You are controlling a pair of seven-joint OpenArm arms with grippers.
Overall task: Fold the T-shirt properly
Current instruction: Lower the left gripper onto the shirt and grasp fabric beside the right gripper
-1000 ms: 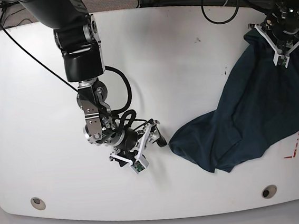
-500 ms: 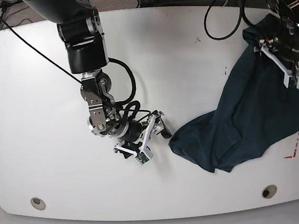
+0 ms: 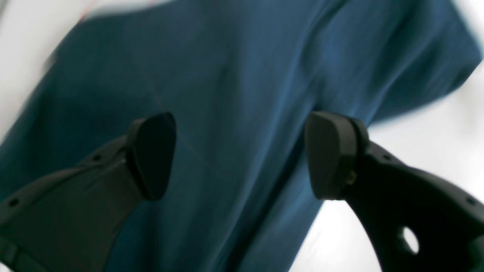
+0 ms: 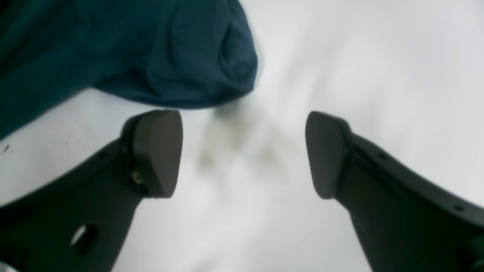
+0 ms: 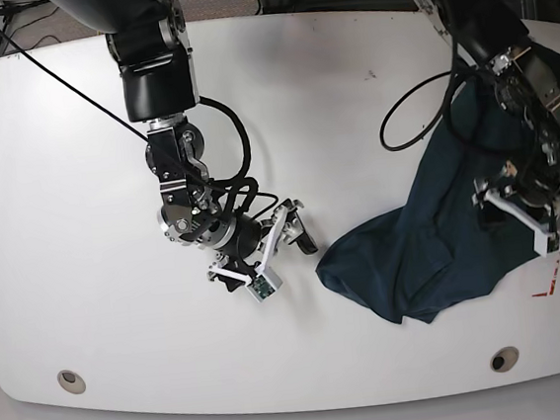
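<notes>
The shirt [image 5: 461, 232] lies crumpled at the table's [image 5: 60, 191] right side, its far edge hidden behind the left arm, whose claw [image 3: 242, 155] hangs spread and empty over blurred cloth, while the right claw [image 4: 242, 155], also spread, sits over bare table beside the shirt's rounded end.

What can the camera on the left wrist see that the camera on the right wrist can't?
Only the left wrist view shows the left gripper, open, hovering over a wide stretch of the T-shirt that nearly fills the picture. Only the right wrist view shows the right gripper, open above mostly bare white table, with just a rumpled edge of the shirt in its upper left corner. Both show the dark blue shirt, some table, and two black fingers spread apart holding nothing.
</notes>
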